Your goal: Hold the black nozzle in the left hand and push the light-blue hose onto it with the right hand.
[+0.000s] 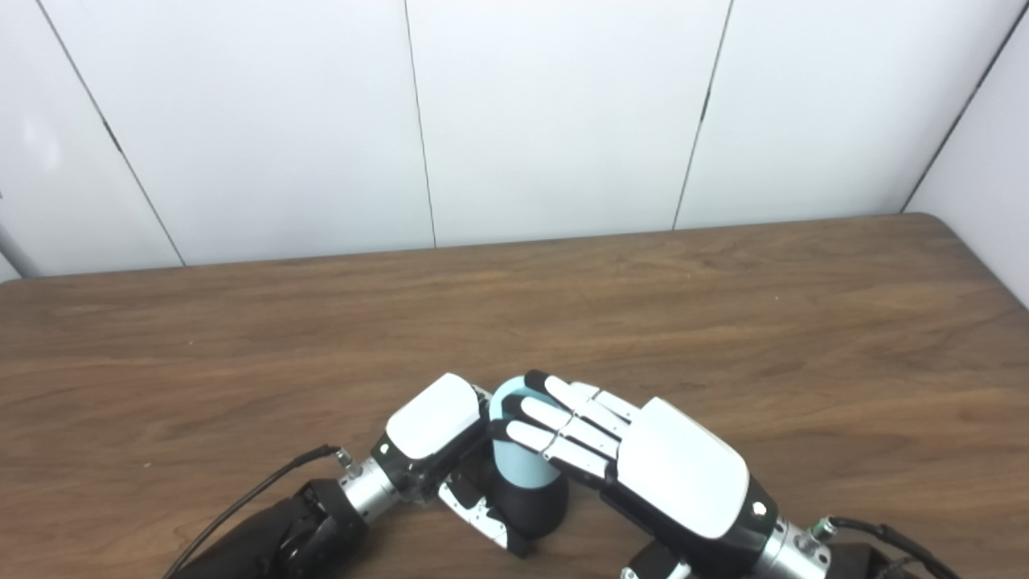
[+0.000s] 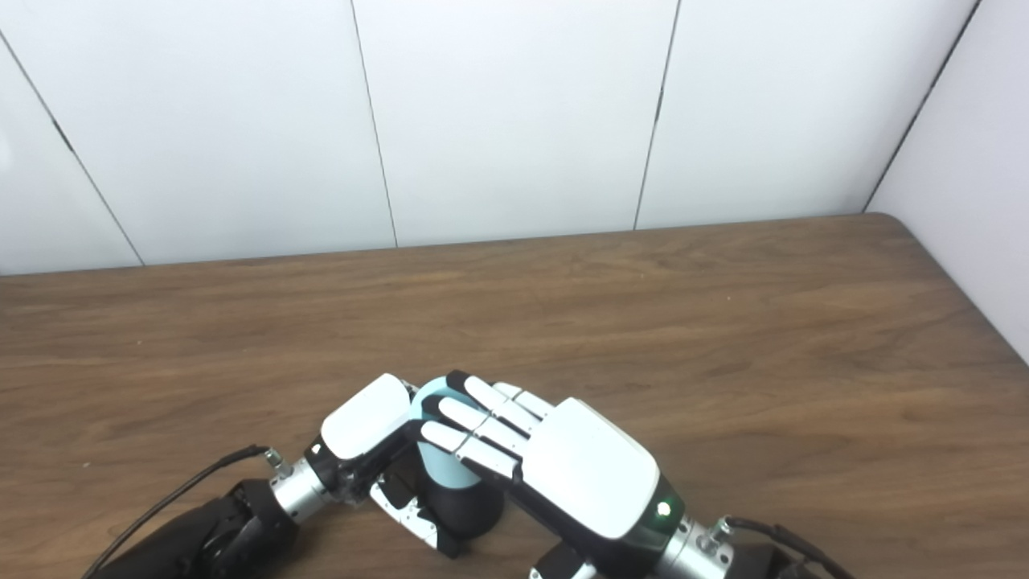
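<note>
Brown wood-grain table (image 1: 723, 338), smooth with a soft, low sheen, dark streaks running along its length. The left hand (image 1: 434, 430) shows a glossy white plastic back shell, bright brushed metal at the wrist and matt black casing below. The right hand (image 1: 683, 474) has the same glossy white plastic shell, its fingers (image 1: 555, 418) white plastic tipped in matt black pads. The light-blue hose (image 1: 518, 466) looks smooth and matt, like soft plastic or rubber. The black nozzle (image 1: 534, 507) beneath it is dull, matt black. Behind, the wall panels (image 1: 555, 121) are plain, smooth matt white.
</note>
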{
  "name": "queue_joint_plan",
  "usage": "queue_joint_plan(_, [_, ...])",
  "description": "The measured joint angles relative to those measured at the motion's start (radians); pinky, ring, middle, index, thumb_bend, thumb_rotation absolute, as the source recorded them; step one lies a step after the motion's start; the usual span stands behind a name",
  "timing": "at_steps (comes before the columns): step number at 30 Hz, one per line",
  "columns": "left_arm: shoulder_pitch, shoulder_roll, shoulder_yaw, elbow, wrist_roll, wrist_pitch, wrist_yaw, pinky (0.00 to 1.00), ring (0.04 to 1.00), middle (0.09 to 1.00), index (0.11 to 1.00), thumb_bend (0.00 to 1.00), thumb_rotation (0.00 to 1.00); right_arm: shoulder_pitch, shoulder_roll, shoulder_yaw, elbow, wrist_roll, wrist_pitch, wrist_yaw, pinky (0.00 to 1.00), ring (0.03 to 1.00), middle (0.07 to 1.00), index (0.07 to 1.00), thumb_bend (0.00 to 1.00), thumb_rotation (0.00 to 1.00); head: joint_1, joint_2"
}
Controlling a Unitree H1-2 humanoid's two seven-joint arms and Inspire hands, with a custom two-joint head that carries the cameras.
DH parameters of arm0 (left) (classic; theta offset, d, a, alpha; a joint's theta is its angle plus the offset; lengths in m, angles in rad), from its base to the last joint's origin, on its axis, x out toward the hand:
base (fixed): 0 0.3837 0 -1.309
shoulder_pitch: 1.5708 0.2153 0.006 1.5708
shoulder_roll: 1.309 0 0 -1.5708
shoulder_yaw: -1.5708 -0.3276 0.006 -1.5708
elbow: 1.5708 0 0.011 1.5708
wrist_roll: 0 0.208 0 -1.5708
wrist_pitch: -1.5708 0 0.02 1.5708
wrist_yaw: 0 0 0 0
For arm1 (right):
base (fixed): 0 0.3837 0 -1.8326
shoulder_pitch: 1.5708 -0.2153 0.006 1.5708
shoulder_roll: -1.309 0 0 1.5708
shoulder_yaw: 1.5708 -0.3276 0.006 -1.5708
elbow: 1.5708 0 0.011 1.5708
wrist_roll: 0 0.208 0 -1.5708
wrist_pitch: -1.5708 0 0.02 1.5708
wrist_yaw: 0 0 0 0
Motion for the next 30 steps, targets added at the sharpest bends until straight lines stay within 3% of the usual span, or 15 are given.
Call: queue_joint_plan(30, [0.000, 0.000, 0.000, 0.001, -0.001, -0.006, -0.003, 0.41, 0.503, 0.492, 0.479, 0.52, 0.00, 0.006, -0.001, 0.008, -0.002, 0.010, 0.030, 0.000, 0.88, 0.934, 0.940, 0.879, 0.87, 0.92, 0.002, 0.003])
